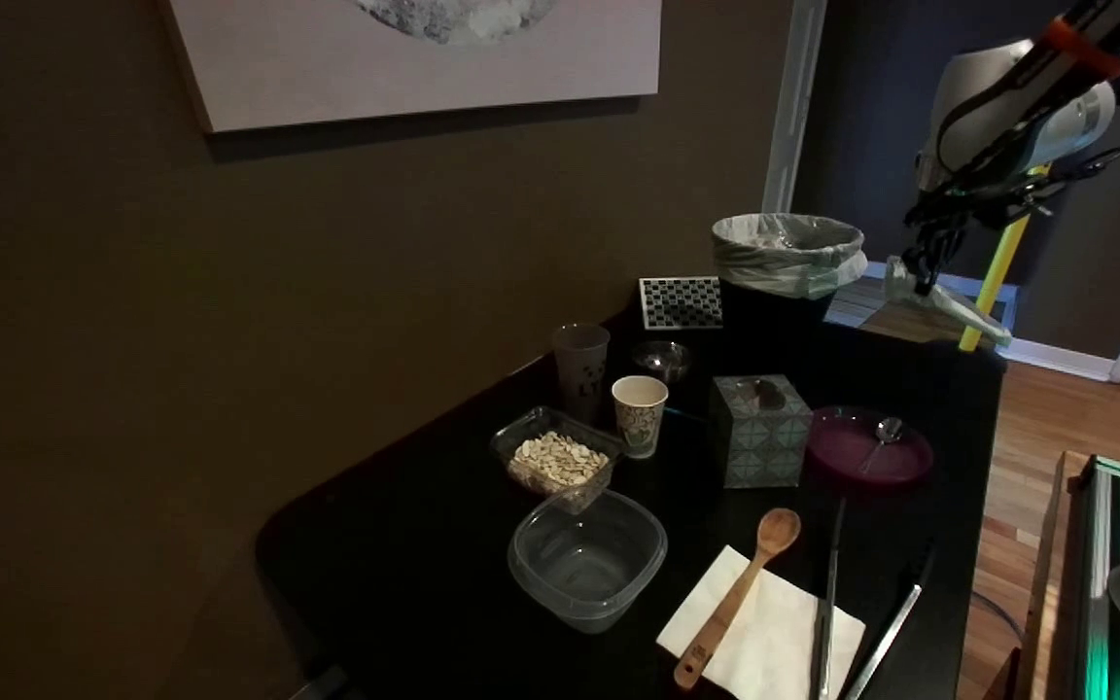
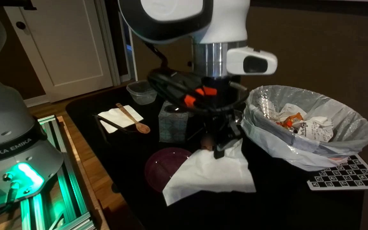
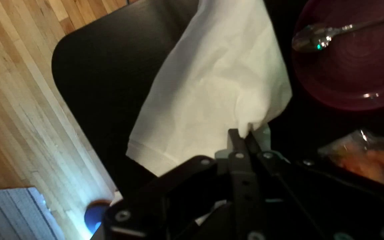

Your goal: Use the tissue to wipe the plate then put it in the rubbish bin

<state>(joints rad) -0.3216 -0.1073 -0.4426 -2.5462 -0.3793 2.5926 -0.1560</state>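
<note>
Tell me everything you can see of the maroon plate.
The maroon plate is round and glossy, with a low rim; its material is unclear. It lies flat, face up on the black table, beside the patterned tissue box. A shiny spoon rests on it. In an exterior view the white tissue hides part of it, yet the wrist view shows a gap between the two.

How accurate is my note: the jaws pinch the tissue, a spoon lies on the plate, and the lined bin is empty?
One slip: the lined bin isn't empty; an exterior view shows paper and an orange wrapper inside. The rest stands: the closed jaws pinch the tissue, and a spoon lies on the plate.
</note>
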